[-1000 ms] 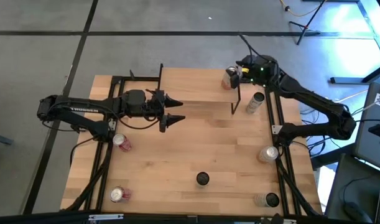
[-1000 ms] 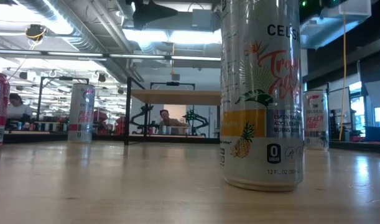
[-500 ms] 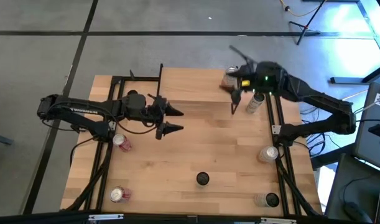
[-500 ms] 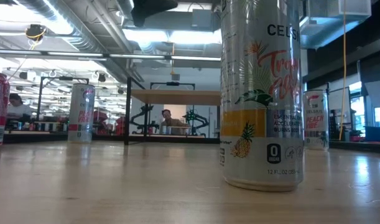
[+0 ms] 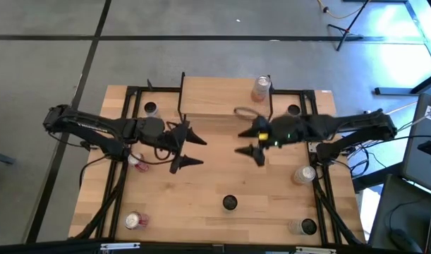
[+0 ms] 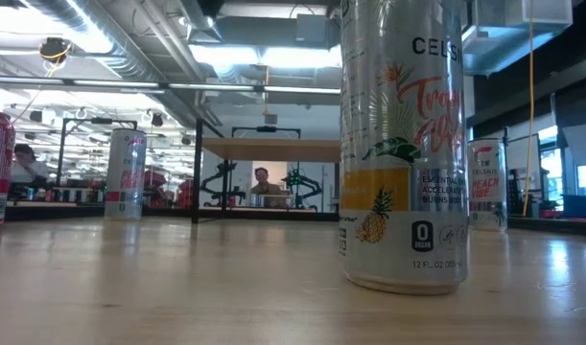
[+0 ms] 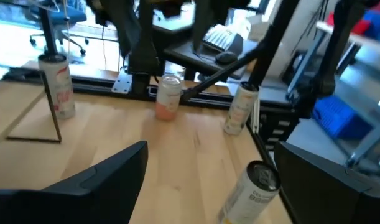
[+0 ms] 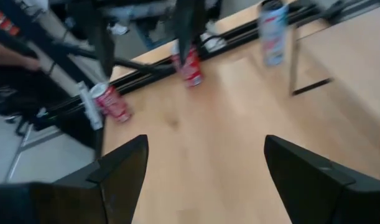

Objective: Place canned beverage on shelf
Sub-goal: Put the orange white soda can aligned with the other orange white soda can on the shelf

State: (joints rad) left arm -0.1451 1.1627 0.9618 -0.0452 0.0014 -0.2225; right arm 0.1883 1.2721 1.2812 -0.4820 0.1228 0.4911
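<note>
Hovering empty: left end effector [image 5: 189,147] and right end effector [image 5: 248,140], both spread, just in front of the shelf [image 5: 222,97] | one can [image 5: 262,89] upright on shelf's right end, others scattered on the desk [image 5: 201,183] | cans likely light, thin-walled, smooth: grip mid-body, gently | contents unseen

Two dark jointed arms with pointed black claw fingers [image 7: 96,180]
</note>
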